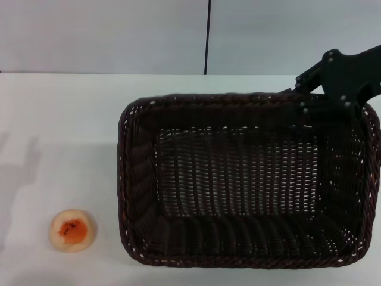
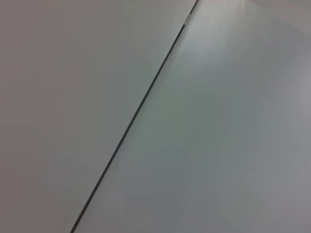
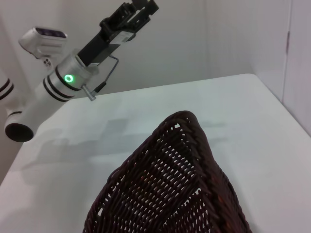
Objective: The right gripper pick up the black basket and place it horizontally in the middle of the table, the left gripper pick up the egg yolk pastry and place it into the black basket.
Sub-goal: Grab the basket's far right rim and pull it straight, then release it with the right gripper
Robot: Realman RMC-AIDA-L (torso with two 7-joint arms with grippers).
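Your right gripper (image 1: 309, 102) is sitting at the black basket's (image 1: 250, 185) far right rim, apparently pinching it for placement; basket is lying lengthwise mid-table (image 1: 71, 119). Egg yolk pastry (image 1: 72, 230) is waiting near-left. Left gripper (image 3: 138, 12) is raised clear, fingers' state unreadable.

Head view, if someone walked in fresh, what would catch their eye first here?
The large dark woven wicker basket dominates, filling the right and centre of the white table. The black right gripper sits at its far right corner. The small round pale pastry with an orange-red centre lies alone near the table's front left; the left gripper is raised well above the table.
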